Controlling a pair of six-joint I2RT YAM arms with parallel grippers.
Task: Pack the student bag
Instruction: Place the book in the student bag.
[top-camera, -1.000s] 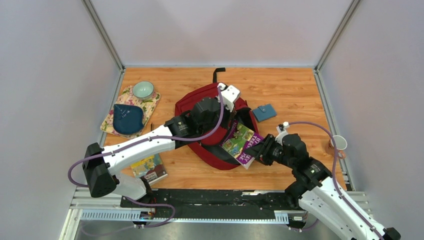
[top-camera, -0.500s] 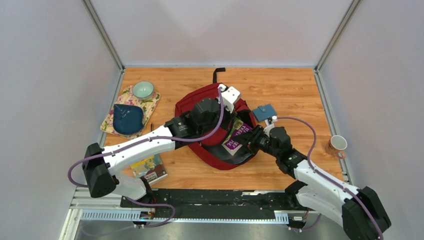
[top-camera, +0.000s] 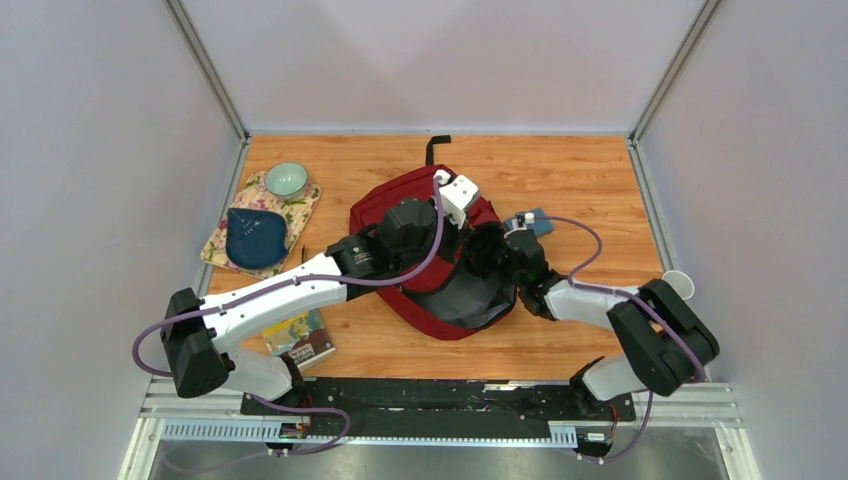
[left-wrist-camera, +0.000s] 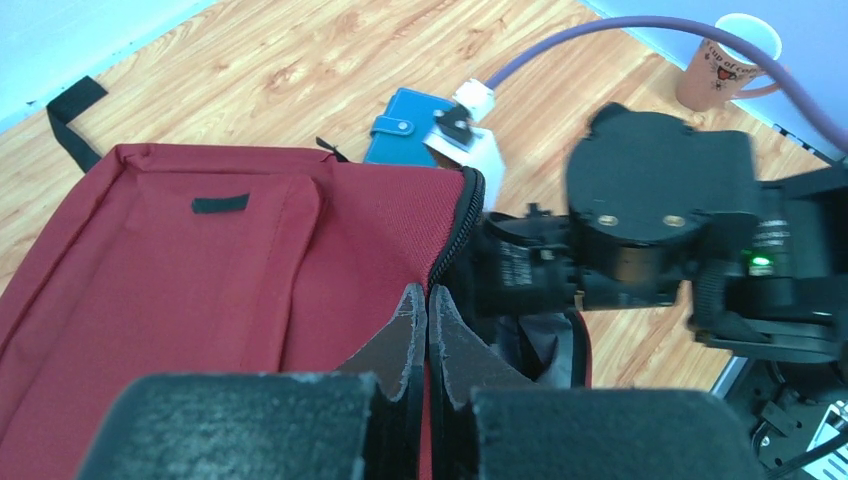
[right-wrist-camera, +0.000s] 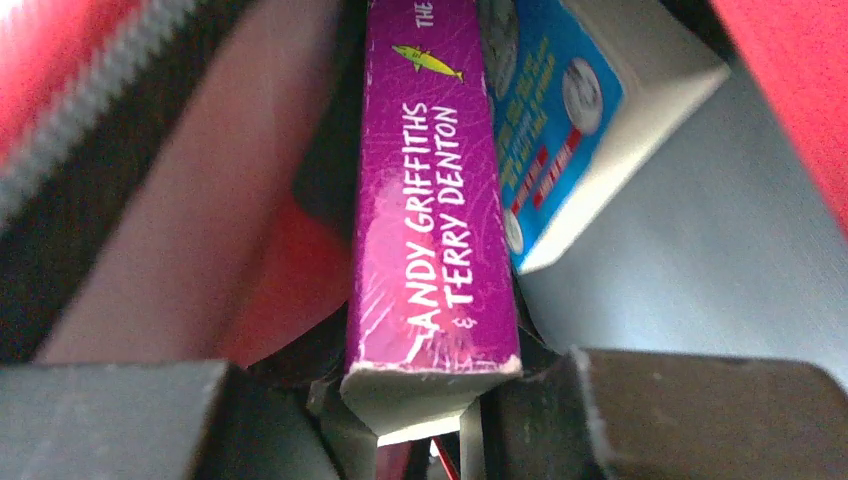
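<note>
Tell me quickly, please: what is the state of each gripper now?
Left gripper: closed, pinching the student bag's opening edge.
Right gripper: closed on the purple book, inside the bag.

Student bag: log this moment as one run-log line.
student bag: open | left hand: shut on bag's zipper edge | right hand: inside bag, gripping purple Andy Griffiths book | blue book: beside it

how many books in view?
3. A purple-spined paperback held by the right gripper inside the dark red fabric backpack; a blue-covered book beside it; a colourful paperback on the wooden table, near edge. More may be hidden.
</note>
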